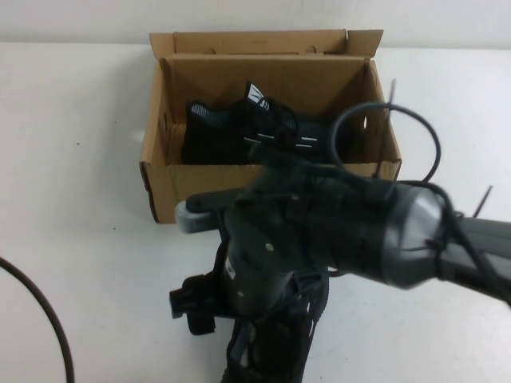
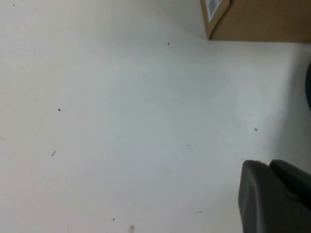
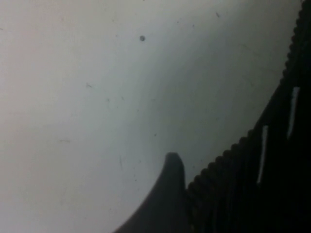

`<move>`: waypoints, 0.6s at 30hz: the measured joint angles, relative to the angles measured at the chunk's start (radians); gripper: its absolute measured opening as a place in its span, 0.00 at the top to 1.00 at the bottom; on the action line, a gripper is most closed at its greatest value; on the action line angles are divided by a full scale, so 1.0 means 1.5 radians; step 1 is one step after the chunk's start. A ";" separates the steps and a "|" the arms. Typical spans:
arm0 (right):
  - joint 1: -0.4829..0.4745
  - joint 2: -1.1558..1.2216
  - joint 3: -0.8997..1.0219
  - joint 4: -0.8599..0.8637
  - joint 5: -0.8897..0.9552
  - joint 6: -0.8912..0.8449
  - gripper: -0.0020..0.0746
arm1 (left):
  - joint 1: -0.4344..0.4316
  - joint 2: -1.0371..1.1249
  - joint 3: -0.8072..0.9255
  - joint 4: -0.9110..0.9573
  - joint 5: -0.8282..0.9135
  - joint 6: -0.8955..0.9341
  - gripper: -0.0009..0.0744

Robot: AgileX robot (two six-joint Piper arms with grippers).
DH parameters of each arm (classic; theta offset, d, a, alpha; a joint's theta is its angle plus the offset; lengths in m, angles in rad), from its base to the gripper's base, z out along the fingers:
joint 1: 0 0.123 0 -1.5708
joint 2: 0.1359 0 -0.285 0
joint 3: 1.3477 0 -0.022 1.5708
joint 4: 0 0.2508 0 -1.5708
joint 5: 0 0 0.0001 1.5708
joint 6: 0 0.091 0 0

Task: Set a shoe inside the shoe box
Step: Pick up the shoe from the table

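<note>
Right gripper [image 1: 263, 351] low over second shoe [image 1: 275, 355] on the near surface [image 1: 88, 239]; grip unreadable.
Left gripper [image 2: 274, 196] parked off to the left, fingers shut. Farther back, one black sneaker [image 1: 239, 128] already in shoe box [image 1: 172, 187]. Risk: poor hold, shoe slipping or catching the box front wall.

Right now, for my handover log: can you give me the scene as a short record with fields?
shoe box: open, flap up, far side of the table
shoe in box: lying inside
second shoe: on the table in front of the box
right pincer: down at the second shoe
left pincer: above the table, near a box corner
</note>
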 joint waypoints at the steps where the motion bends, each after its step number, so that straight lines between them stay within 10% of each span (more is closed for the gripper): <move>1: 0.000 0.009 0.000 -0.001 -0.001 0.000 0.19 | 0.000 0.000 0.000 0.000 0.000 0.000 0.99; 6: 0.000 0.048 0.000 0.001 -0.004 -0.003 0.28 | 0.000 0.000 0.000 0.000 0.000 0.000 0.99; 12: 0.000 0.064 0.000 0.020 -0.004 -0.122 0.82 | 0.000 0.000 0.000 0.001 0.000 0.000 0.99; 18: -0.001 0.063 -0.002 0.026 0.009 -0.183 0.96 | 0.000 0.000 0.000 0.001 0.003 0.000 0.99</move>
